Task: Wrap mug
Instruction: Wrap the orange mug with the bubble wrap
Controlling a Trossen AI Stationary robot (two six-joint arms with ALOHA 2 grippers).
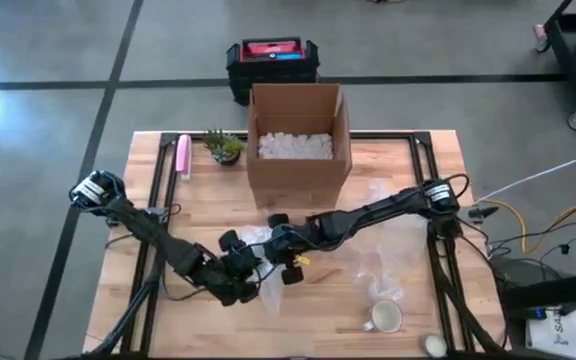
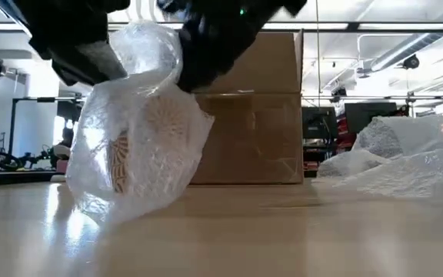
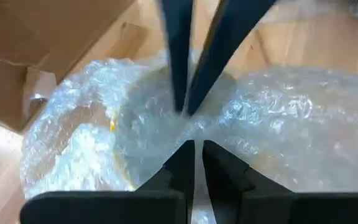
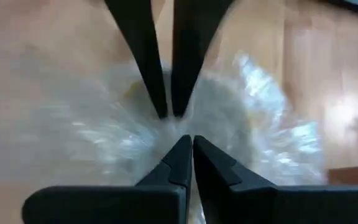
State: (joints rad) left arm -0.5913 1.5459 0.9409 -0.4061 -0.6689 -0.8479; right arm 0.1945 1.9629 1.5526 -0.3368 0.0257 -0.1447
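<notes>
The mug (image 2: 138,145), tan with a pale pattern, sits inside a bundle of clear bubble wrap (image 2: 141,131) near the table's middle, in front of the cardboard box. The wrap's loose top is gathered above the mug. My left gripper (image 3: 195,149) and my right gripper (image 4: 187,144) meet tip to tip over that gathered top, both shut on it. In the high view they are at my left gripper (image 1: 251,265) and my right gripper (image 1: 274,246). Whether the bundle's bottom (image 2: 98,215) touches the table cannot be told. My left gripper pinches the gathered bubble wrap (image 3: 191,127) above the mug between its two fingers, several layers bunched together. It comes from the table's left side, slanting down. The wrapped mug hangs below the fingers. My right gripper pinches the same gathered top of the wrap (image 4: 180,127) between its two fingers, right opposite the left gripper's tips. It comes from the table's right side, slanting down. The wrap fans out from the pinch in drawn folds.
An open cardboard box (image 1: 298,140) with white packing pieces stands just behind the bundle. Loose bubble wrap (image 1: 388,250) lies at the right, and a white mug (image 1: 383,318) stands near the front right edge. A small plant (image 1: 225,147) and a pink object (image 1: 182,155) are at the far left.
</notes>
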